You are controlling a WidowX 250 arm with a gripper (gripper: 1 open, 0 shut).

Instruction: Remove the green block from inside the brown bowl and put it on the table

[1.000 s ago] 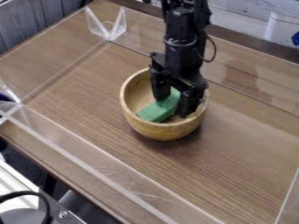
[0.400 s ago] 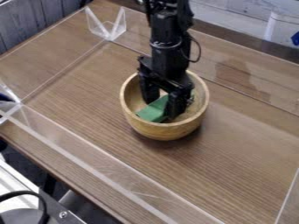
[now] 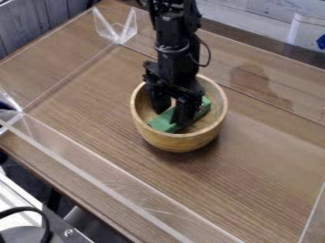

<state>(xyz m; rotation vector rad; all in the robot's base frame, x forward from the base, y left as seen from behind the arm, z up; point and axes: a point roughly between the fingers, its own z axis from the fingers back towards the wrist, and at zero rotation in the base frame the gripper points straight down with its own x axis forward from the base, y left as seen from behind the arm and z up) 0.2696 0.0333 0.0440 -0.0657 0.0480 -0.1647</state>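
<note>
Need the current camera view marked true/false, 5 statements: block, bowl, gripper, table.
1. The bright green rectangular block is inside the round light-brown wooden bowl. True.
2. The black robot gripper is outside the bowl, over bare table. False: its fingers reach down into the bowl.
3. The bowl stands upright on the brown wood-grain table. True.
4. The bowl is tipped on its side. False: its opening faces up.

Matte black, narrow, knobbly robot arm point(image 3: 174, 36) with a thin dark cable looping alongside.
</note>
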